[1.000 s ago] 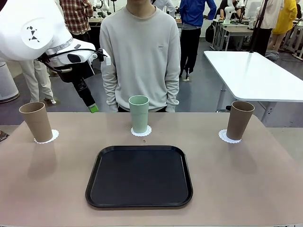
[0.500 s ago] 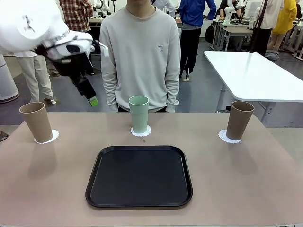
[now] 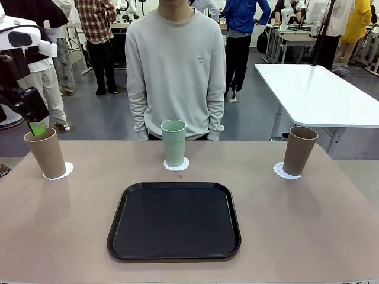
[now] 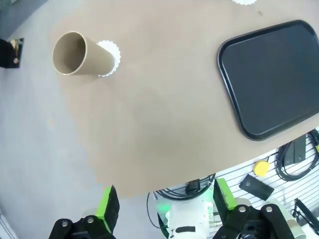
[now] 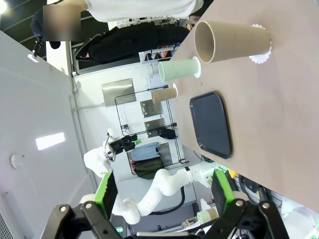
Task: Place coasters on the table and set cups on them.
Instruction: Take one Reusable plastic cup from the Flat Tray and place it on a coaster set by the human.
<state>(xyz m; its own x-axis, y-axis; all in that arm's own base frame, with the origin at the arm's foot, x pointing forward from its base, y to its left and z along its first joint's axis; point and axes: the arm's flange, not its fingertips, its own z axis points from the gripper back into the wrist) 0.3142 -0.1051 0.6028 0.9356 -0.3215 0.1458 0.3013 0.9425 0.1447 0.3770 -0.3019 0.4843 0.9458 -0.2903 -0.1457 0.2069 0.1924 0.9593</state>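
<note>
Three cups stand upright on the beige table, each on a white lacy coaster. A tan cup stands on the left coaster, a mint green cup on the middle coaster, and a tan cup on the right coaster. My left gripper hangs at far left, above and nearer than the left cup's rim. It is open and holds nothing, looking down from high on that cup and coaster. My right gripper is open and holds nothing, well off the right cup.
A black tray lies bare on the near middle of the table. A person stands at the far side behind the green cup, arms down. A white table stands beyond at the right. Other people move in the background.
My left arm has swung left and up. Its gripper now sits at the picture's left edge. Cups and coasters have not moved.
</note>
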